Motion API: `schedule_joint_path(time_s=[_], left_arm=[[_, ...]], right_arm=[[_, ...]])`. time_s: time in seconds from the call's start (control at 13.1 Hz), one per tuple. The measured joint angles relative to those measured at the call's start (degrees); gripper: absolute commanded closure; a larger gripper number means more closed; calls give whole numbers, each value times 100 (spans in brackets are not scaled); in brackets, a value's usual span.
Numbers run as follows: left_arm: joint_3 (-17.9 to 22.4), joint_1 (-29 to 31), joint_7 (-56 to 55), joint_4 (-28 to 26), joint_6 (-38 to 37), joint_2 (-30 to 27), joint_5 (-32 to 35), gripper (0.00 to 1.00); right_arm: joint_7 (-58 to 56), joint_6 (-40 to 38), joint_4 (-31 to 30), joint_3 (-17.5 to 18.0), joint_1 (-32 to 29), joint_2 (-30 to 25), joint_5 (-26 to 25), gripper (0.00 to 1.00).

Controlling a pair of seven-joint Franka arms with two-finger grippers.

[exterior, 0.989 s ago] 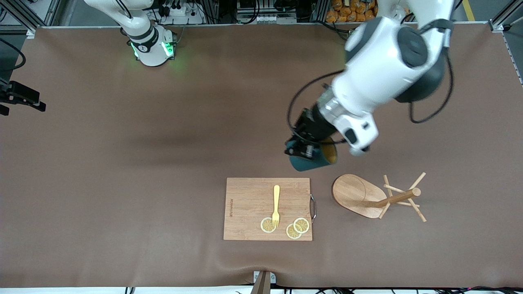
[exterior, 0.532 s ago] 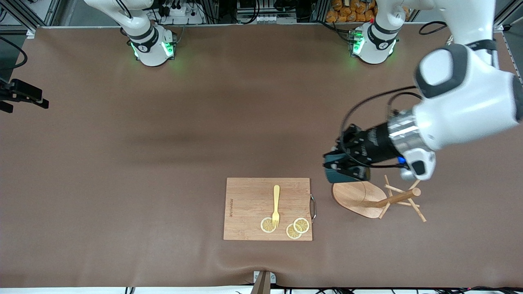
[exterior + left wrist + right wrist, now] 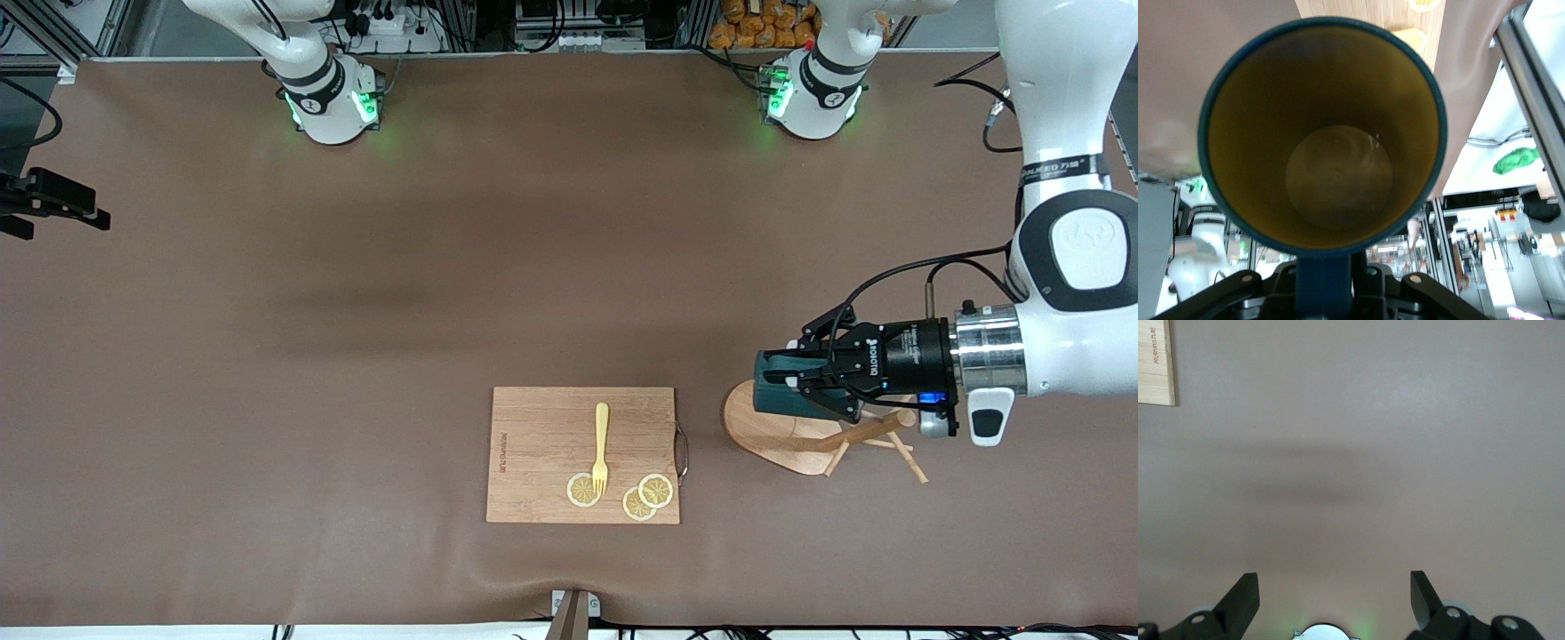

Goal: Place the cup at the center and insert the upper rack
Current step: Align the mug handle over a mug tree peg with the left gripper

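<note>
The cup (image 3: 775, 392), dark teal with a mustard-yellow inside, hangs on its side in the air over the oval base of the upper rack (image 3: 766, 433). My left gripper (image 3: 794, 379) is shut on the cup's handle. In the left wrist view the cup (image 3: 1321, 133) fills the picture mouth-on, and its handle sits between the fingers of the left gripper (image 3: 1323, 283). The rack's post (image 3: 867, 430) and thin pegs show just under the left wrist. My right gripper (image 3: 1335, 587) is open over bare table and holds nothing.
A bamboo cutting board (image 3: 533, 453) lies beside the rack, toward the right arm's end. On it are a yellow fork (image 3: 601, 447) and three lemon slices (image 3: 655, 490). One corner of the cutting board (image 3: 1155, 360) shows in the right wrist view. Brown mat covers the table.
The left arm has swung the cup toward the left arm's end of the table, from above the cutting board's farther corner to over the rack's base. The right gripper stays open.
</note>
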Motion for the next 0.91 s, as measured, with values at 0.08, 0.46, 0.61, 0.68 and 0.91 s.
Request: schedule_joint_path(time_s=[0.08, 0.46, 0.61, 0.68, 0.91], left_arm=[[1, 50, 60, -2, -85, 70, -215, 100], [-1, 488, 587, -5, -611, 454, -840, 100], [-3, 546, 625, -5, -682, 537, -1036, 100], [-5, 557, 655, -5, -690, 572, -1106, 100], [-7, 602, 860, -5, -809, 686, -1192, 100]], right_arm=[[0, -2, -2, 1, 0, 0, 4, 0], [0, -2, -4, 18, 27, 2, 18, 0], [0, -2, -4, 23, 50, 2, 12, 0], [0, -2, -4, 23, 54, 2, 10, 0], [0, 0, -4, 23, 62, 3, 11, 0]])
